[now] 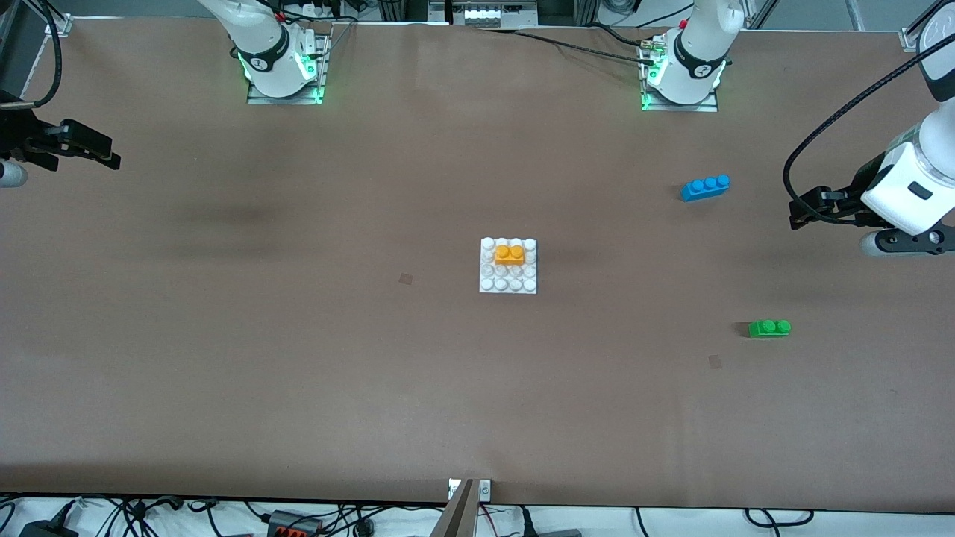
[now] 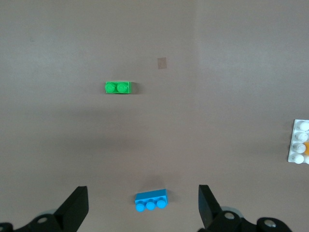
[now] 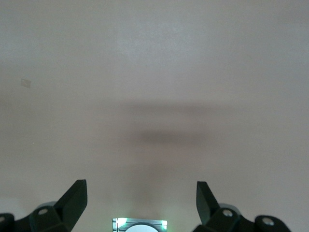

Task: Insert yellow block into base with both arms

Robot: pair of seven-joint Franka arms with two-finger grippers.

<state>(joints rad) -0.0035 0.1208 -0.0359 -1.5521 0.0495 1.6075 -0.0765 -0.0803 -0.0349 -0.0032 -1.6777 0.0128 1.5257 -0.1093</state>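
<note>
The yellow block [image 1: 509,254] sits on the white base [image 1: 508,284] at the table's middle, on the stud row second farthest from the front camera. The left wrist view shows the base's edge [image 2: 300,145] with a sliver of the yellow block [image 2: 307,146]. My left gripper [image 1: 797,212] is open and empty, up in the air over the left arm's end of the table; it also shows in the left wrist view [image 2: 142,193]. My right gripper [image 1: 104,153] is open and empty over the right arm's end; it also shows in the right wrist view [image 3: 140,188]. Both are well apart from the base.
A blue three-stud brick [image 1: 705,186] [image 2: 151,200] lies toward the left arm's end. A green two-stud brick [image 1: 769,328] [image 2: 118,87] lies nearer the front camera than the blue one. The right arm's base plate [image 3: 140,225] shows in the right wrist view.
</note>
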